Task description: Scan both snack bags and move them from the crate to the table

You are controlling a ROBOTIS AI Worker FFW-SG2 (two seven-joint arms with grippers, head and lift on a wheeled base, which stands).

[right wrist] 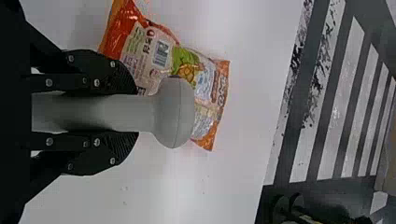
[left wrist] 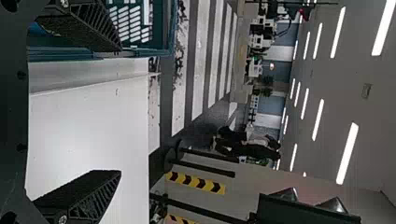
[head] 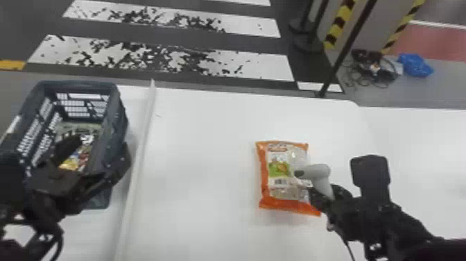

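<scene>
The right gripper [right wrist: 135, 113] grips the scanner [right wrist: 175, 113] at the orange bag [head: 280, 166] on the table [head: 201, 156] — likely the scanning step. The left gripper [left wrist: 119, 111], jaws wide apart, is at the crate [head: 119, 114]; next it should close on the second bag [head: 71, 163] inside.

- Head: above the left claw [head: 100, 147] and right claw [head: 328, 197], looking forward and down.
- Left wrist: close behind its claw, facing outward; crate [head: 117, 118] beside shared with head.
- Right wrist: close behind its claw, facing table [head: 204, 166]; snack bag [head: 279, 168] shared with head.
</scene>
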